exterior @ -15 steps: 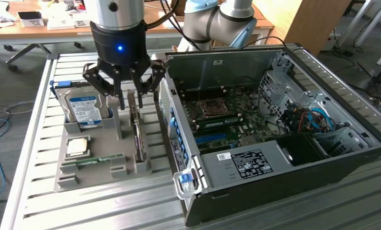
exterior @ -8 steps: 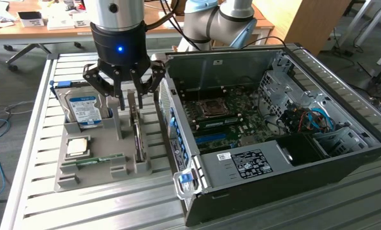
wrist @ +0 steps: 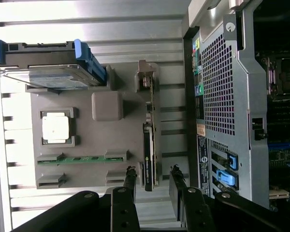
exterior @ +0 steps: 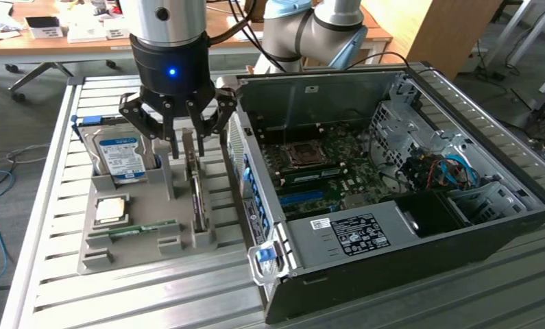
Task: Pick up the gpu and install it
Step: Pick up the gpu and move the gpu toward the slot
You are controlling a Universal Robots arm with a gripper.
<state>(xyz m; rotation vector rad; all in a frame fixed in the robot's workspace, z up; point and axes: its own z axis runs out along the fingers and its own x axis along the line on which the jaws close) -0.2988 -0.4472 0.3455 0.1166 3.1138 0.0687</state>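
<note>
Off the gripper's (exterior: 182, 140) side, toward the exterior view's left, stands the hard drive (exterior: 118, 156). The jaws hang parted and empty, and the gpu (exterior: 197, 199) stands on edge in the tray (exterior: 99, 240) just below their gap. It is probably light, stiff and fragile (pinch the board edges, not the fan).

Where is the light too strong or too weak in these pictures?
Wrist view: glare washes out the slatted table and the processor's lid; the case interior is dark. Exterior view: light is mostly even; a blue lamp glows on the hand.
</note>
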